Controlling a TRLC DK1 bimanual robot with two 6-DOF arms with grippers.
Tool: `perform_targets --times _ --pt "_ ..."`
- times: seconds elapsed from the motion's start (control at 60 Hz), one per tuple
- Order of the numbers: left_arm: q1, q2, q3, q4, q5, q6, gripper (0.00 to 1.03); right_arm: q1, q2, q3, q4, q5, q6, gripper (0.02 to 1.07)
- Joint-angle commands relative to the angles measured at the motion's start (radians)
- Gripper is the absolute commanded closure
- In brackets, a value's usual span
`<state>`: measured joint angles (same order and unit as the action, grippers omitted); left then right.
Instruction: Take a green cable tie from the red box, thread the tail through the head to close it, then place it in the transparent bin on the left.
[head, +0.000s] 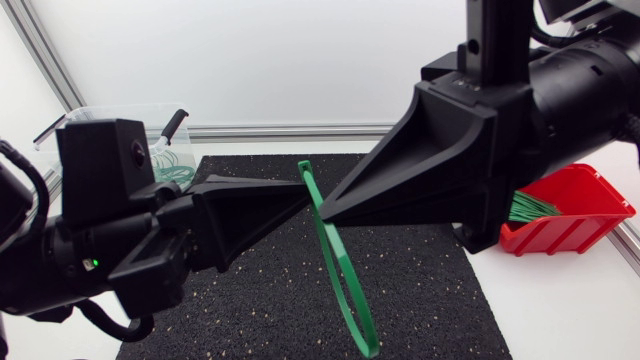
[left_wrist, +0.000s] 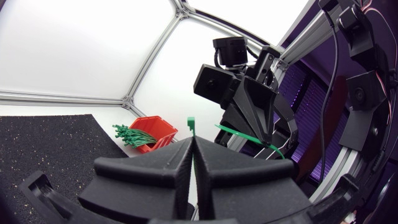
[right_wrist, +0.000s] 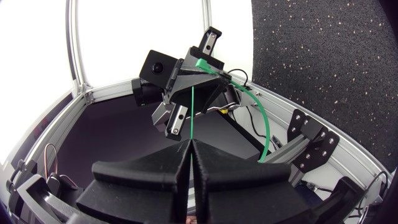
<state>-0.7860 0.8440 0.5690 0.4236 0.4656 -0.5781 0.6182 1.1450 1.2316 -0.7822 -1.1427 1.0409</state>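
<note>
A green cable tie (head: 340, 270) is bent into a loop above the black mat and held at both ends. My left gripper (head: 300, 197) is shut on it just below the head (left_wrist: 191, 122). My right gripper (head: 328, 212) faces it tip to tip, shut on the tail. In the right wrist view the tail strip (right_wrist: 193, 112) runs straight from my right gripper (right_wrist: 191, 142) to the tie's head (right_wrist: 202, 64) at the left gripper (right_wrist: 194, 74); whether it passes through the head I cannot tell. The red box (head: 575, 205) of green ties (head: 530, 207) stands at the right. The transparent bin (head: 90, 115) is at the back left.
The black mat (head: 280, 300) covers the middle of the table under both grippers. Several closed green ties (head: 172, 165) lie in the transparent bin. The right arm (head: 560, 90) hangs over the red box's near-left side. White table (head: 570, 310) shows right of the mat.
</note>
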Motion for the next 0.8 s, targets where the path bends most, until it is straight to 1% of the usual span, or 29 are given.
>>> perform_targets --times 0.0,0.783 --pt "-0.007 -0.002 0.006 0.001 -0.001 0.007 1.0 -0.005 0.01 0.003 0.008 0.004 0.021 1.01" --pt "-0.01 -0.014 0.019 -0.016 -0.001 0.003 1.0 -0.02 0.03 -0.029 0.035 0.006 0.018 1.01"
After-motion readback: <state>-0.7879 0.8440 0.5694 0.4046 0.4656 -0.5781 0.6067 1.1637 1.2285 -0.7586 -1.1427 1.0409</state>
